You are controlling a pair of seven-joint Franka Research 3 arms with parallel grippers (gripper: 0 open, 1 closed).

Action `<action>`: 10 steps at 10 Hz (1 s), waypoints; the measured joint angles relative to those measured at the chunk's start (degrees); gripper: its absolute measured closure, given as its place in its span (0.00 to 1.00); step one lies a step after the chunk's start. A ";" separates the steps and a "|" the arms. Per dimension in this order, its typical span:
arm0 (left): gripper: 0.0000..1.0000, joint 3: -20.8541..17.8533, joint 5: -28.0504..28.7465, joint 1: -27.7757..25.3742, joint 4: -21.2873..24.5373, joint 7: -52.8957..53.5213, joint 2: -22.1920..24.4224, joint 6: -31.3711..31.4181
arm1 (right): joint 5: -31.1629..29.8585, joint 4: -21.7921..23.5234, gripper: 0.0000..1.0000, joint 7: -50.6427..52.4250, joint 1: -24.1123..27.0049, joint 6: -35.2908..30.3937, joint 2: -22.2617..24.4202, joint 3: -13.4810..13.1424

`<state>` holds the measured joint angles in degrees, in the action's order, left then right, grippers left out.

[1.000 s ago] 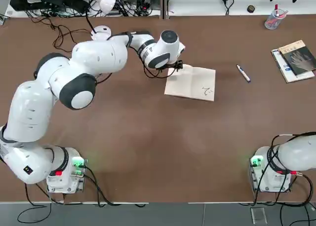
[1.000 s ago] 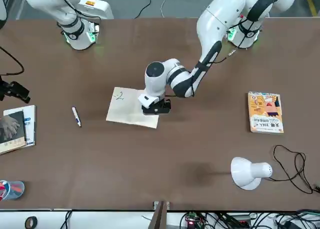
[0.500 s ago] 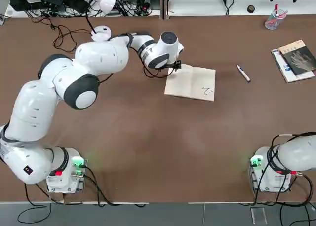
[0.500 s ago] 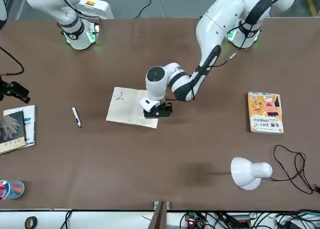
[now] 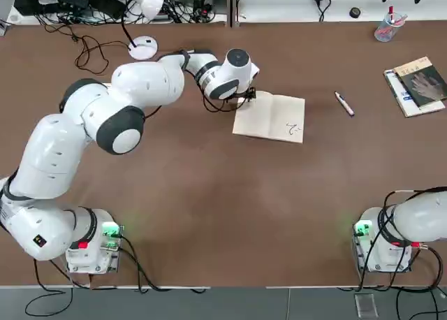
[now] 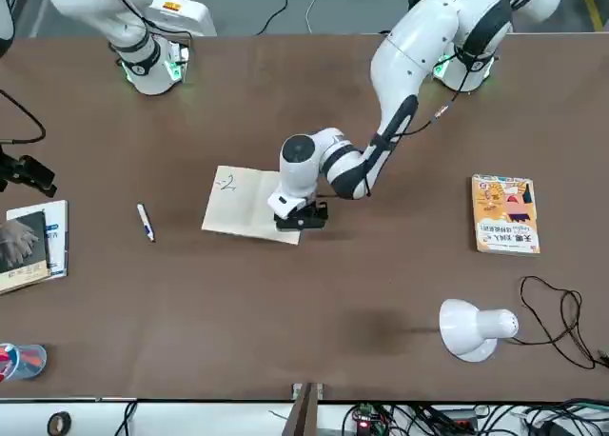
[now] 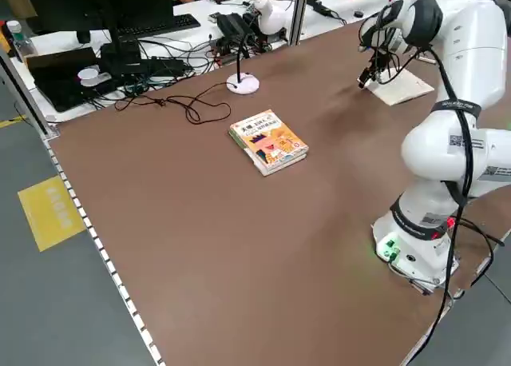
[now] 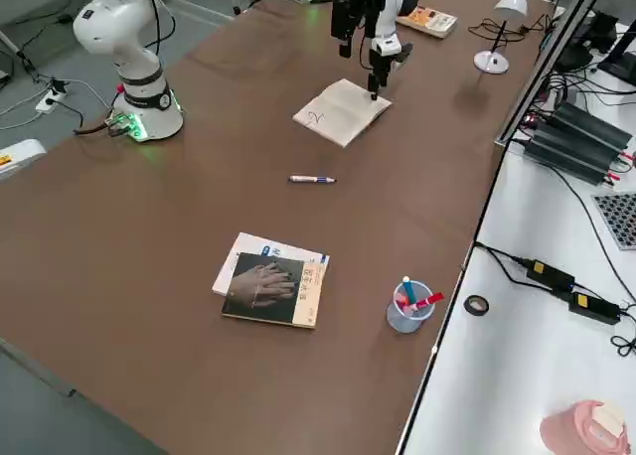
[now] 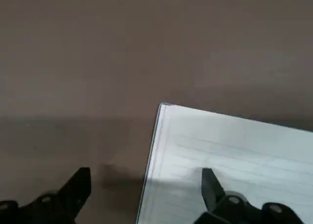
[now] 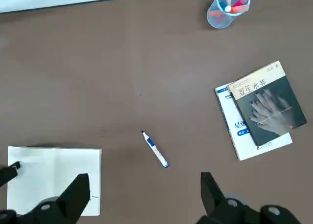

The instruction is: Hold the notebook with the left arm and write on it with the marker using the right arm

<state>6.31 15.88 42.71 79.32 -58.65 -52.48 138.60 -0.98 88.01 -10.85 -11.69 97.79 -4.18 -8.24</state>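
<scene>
Reaching farther — left claw [image 6: 301,217], notebook [image 5: 274,117] unmoved

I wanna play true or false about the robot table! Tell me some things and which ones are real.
1. The marker lies on the table beside the notebook, not touching it. True.
2. The right gripper is holding the marker. False: its fingers are open and empty, high above the table.
3. The left gripper is at a corner of the notebook. True: its fingers are open, one over the page, one over the table.
4. The notebook is completely blank. False: it has a small dark scribble on it.
5. The orange-yellow book sits on top of the notebook. False: it lies far off by itself.
</scene>
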 joint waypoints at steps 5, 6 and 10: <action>0.00 0.00 0.12 0.01 -0.09 0.00 -0.53 0.65 | -0.02 0.02 0.00 0.00 0.00 0.00 0.00 0.00; 0.00 0.00 0.13 0.01 -0.09 0.00 -0.53 0.67 | -0.02 0.02 0.00 0.00 0.00 0.00 0.00 0.00; 0.00 -0.27 0.90 0.02 -0.13 0.00 -0.54 0.71 | -0.03 0.02 0.00 0.00 0.00 0.00 0.00 0.00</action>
<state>6.04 16.78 42.72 79.20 -58.64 -53.02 139.31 -1.01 88.04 -10.85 -11.69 97.79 -4.18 -8.24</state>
